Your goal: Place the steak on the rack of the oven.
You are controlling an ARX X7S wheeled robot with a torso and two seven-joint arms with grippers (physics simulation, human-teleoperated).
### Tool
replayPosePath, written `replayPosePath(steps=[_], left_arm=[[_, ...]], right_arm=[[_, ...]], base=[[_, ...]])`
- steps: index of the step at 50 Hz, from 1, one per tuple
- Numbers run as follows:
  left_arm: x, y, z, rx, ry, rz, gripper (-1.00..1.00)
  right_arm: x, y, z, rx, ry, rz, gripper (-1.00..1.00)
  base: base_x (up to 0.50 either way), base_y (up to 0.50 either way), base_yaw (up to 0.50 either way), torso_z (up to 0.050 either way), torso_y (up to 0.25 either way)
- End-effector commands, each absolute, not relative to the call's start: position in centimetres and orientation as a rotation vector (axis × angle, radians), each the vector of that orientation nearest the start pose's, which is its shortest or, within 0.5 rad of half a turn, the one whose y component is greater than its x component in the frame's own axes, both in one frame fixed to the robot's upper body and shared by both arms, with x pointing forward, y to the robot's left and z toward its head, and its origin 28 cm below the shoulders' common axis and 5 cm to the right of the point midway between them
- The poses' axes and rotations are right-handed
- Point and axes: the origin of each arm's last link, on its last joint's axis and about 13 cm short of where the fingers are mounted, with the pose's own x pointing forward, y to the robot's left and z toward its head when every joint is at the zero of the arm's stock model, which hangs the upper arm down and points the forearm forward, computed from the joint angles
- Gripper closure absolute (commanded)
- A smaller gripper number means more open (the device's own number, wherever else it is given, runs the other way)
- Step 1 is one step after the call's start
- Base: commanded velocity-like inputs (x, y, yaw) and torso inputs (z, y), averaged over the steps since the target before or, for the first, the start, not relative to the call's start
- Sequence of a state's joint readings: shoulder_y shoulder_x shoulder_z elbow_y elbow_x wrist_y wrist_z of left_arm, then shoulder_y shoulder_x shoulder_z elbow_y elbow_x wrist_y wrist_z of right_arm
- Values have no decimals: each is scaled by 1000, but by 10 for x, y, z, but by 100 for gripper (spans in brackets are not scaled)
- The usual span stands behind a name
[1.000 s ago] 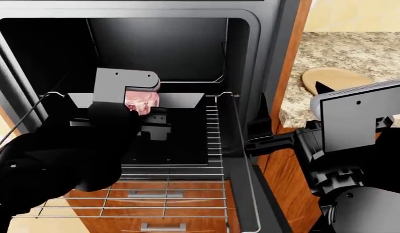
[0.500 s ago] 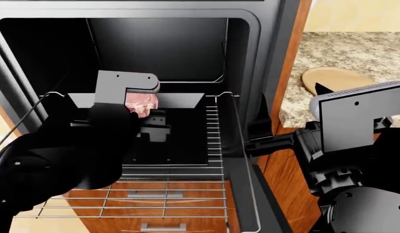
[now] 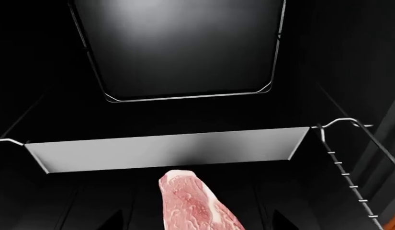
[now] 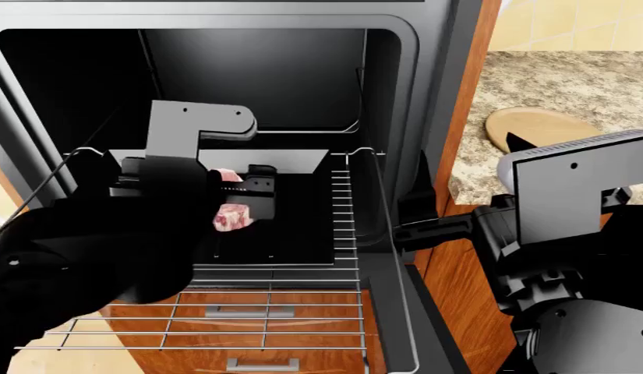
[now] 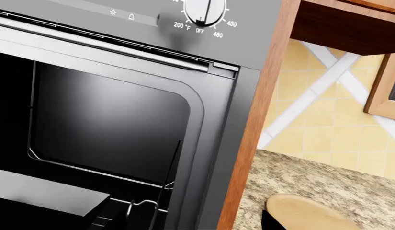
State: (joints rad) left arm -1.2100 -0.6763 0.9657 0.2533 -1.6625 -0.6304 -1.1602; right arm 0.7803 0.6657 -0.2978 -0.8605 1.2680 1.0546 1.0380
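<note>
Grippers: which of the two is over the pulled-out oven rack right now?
The left gripper, with the steak lying beneath its open fingers. The right gripper hangs outside the oven, beside the granite counter.

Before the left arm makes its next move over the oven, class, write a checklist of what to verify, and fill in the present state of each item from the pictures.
1. Large oven with the black cavity open: ok.
2. Silver wire rack pulled out and reachable: ok.
3. Raw pink marbled steak above the rack area: ok.
4. Steak resting on the rack or dark tray: ok.
5. Left pincer grip on the steak: none, fingertips are open.
6. Right pincer away from the oven opening, near the round tan wooden board: ok.
</note>
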Motion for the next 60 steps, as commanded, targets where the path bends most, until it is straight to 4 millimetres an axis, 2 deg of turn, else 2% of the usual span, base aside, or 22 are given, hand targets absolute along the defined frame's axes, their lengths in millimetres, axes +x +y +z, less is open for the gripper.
replayPosePath(steps=[1, 8, 13, 26, 42, 56, 60], left_arm=[[256, 185, 249, 63, 279, -16, -100], [233, 193, 261, 47, 241, -17, -100], [216, 192, 265, 56, 222, -39, -100], [170, 195, 277, 58, 151, -56, -100], [141, 202, 278, 38, 97, -65, -100], [117, 205, 279, 20, 52, -79, -100], [116, 207, 275, 24, 55, -83, -100]], right_arm=[[191, -100, 236, -223, -145, 45, -100], [186, -102, 240, -222, -154, 39, -100], [182, -102, 245, -223, -166, 33, -100], [157, -101, 253, -224, -192, 16, -100], [133, -97, 253, -221, -203, 11, -100], [128, -105, 261, -221, -236, 18, -100], [126, -108, 261, -218, -241, 15, -100]], base=[[0, 0, 0, 0, 0], [0, 0, 0, 0, 0], [0, 0, 0, 0, 0], [0, 0, 0, 0, 0], [0, 0, 0, 0, 0], [0, 0, 0, 0, 0], [0, 0, 0, 0, 0]])
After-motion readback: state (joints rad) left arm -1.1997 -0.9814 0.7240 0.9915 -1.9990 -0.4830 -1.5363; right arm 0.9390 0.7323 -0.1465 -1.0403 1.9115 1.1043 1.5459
